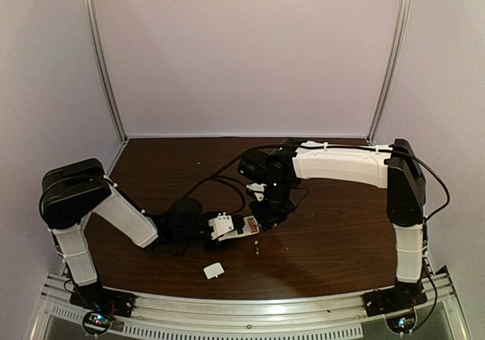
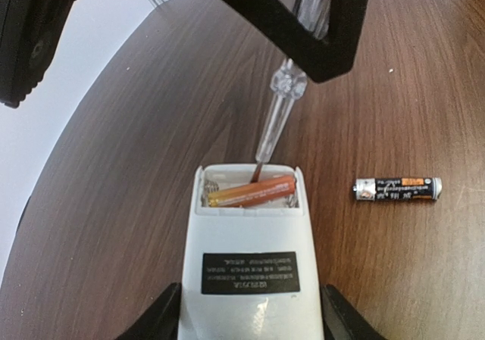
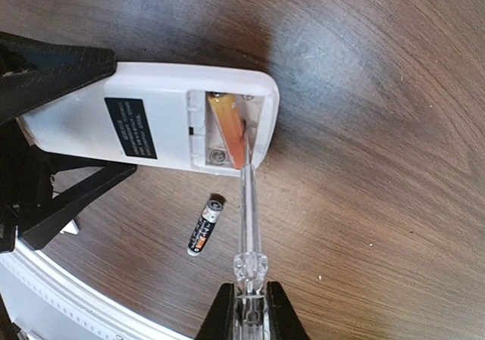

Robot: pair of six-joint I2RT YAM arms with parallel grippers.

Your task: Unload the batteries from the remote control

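Left gripper: the left gripper, at the bottom edge of the left wrist view, stands about half open, with its black fingers clamped on the long sides of the white flat plastic remote control.
Right gripper: the right gripper, bottom centre of the right wrist view, is pinched tight on the clear handle of the long thin silver screwdriver.
Remote control: it lies back-up on the dark brown wooden table, with its battery bay open at the far end.
Batteries: one orange-copper battery sits aslant in the bay. A second, dark battery lies loose on the wood, right of centre and apart from the remote.
Cover: a small white squarish cover piece lies low centre in the top view, out of our way.
Step in hand: we judge it to be prying out the last cell. The blade tip is at or under the battery, and we cannot tell which.
How to do it well: we keep the tip low beneath the cell, lever gently upward, and hold the left clamp firm so the remote does not twist.
Risk: the tip may skate off the round cell, or the cell may spring out and roll.
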